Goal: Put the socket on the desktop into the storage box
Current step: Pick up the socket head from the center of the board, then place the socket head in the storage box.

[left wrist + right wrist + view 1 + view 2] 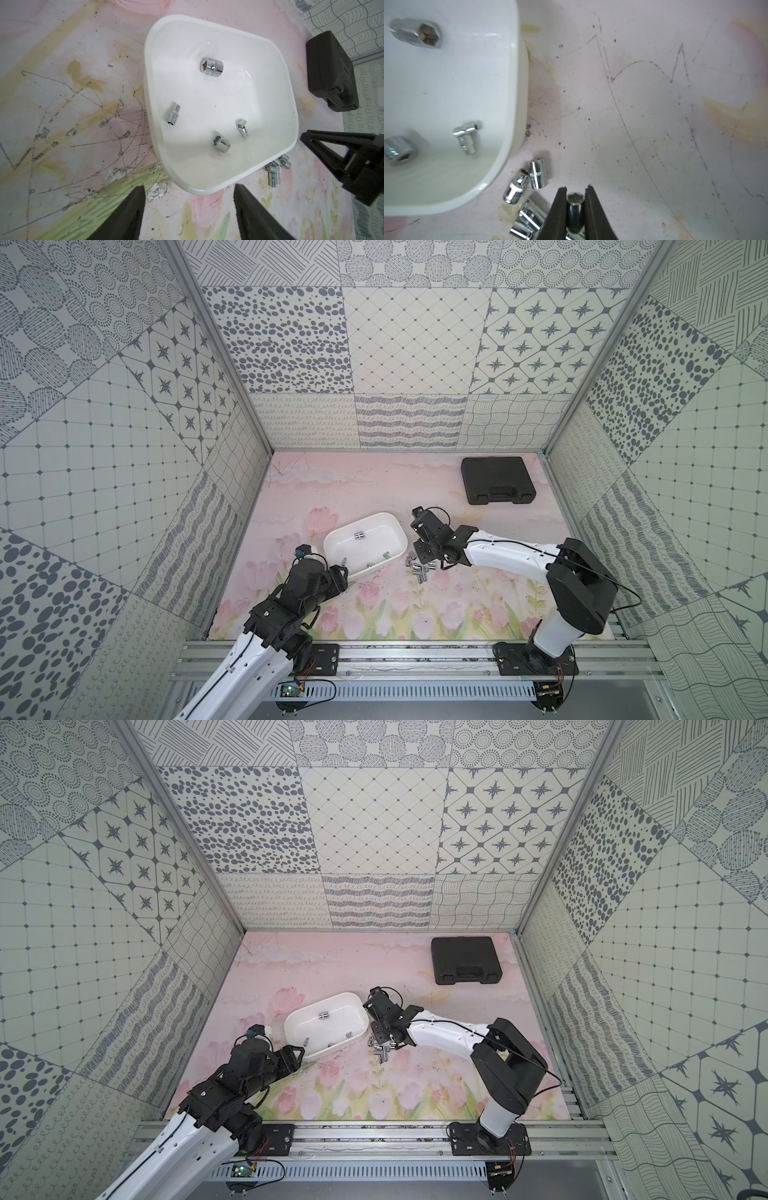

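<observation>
Four chrome sockets lie scattered on the floor of the white storage box, which sits mid-worktop, so we judge the job well under way but not finished. More loose sockets are bunched on the pink worktop just right of the box's near right corner, close enough that each transfer is only a short hop over the rim.

The right arm reaches down into that bunch. In its wrist view we see the right jaws closed snugly on one socket, gripped across its round sides with the hex mouth pointing outward. We take it that this hold keeps the smooth cylinder from rolling away. We cannot tell whether it has left the worktop yet. The loose ones touch one another just beside the jaws, so a lift could nudge them.

The left arm hangs at the box's near left corner. The left jaws stand well apart and hold nothing, probably parked there to stay clear. The black tool case lies far right, well apart.
</observation>
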Motion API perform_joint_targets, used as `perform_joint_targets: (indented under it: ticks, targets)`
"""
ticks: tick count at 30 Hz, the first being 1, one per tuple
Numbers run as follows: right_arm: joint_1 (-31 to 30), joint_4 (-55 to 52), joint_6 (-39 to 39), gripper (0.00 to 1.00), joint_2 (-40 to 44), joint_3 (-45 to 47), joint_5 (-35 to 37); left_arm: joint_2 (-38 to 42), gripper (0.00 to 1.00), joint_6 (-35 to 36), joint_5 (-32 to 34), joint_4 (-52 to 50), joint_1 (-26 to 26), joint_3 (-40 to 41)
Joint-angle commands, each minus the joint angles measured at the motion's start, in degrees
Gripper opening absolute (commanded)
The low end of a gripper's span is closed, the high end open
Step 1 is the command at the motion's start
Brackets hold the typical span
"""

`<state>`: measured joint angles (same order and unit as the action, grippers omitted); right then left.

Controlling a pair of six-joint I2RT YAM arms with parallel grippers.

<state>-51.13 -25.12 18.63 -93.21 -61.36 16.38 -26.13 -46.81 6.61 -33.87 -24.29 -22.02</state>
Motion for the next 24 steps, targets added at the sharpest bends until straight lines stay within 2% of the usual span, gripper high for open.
perform_joint_targets:
  ticks: [1,10,14,16,18,22,24]
  targets:
    - [-3.4,1.1,0.3,0.12,3.7,-5.8,2.0,0.2,0.72,0.0,2.0,1.3,-0.1,0.0]
    - [-6.3,1.2,0.9,0.14,-14.5,-22.7,-3.5,0.2,0.72,0.0,1.6,1.2,-0.2,0.0]
    - [-6.1,0.1,0.7,0.21,-21.1,-27.9,-4.7,0.2,0.72,-0.1,1.8,1.2,-0.1,0.2]
    - [-5.9,-0.6,0.5,0.26,-22.4,-29.2,-4.5,0.0,0.72,-0.2,1.6,1.3,-0.2,0.1]
    - [-5.6,-1.6,0.1,0.38,-22.6,-29.9,-4.4,0.0,0.71,-0.1,0.9,1.4,-0.1,0.0]
    - [-5.3,-1.7,-0.6,0.49,-18.8,-27.5,-4.2,0.1,0.72,-0.3,0.5,1.6,-0.2,0.2]
    - [-5.3,-1.9,-1.1,0.49,-15.5,-25.6,-4.0,0.1,0.72,-0.4,0.3,1.5,-0.1,0.1]
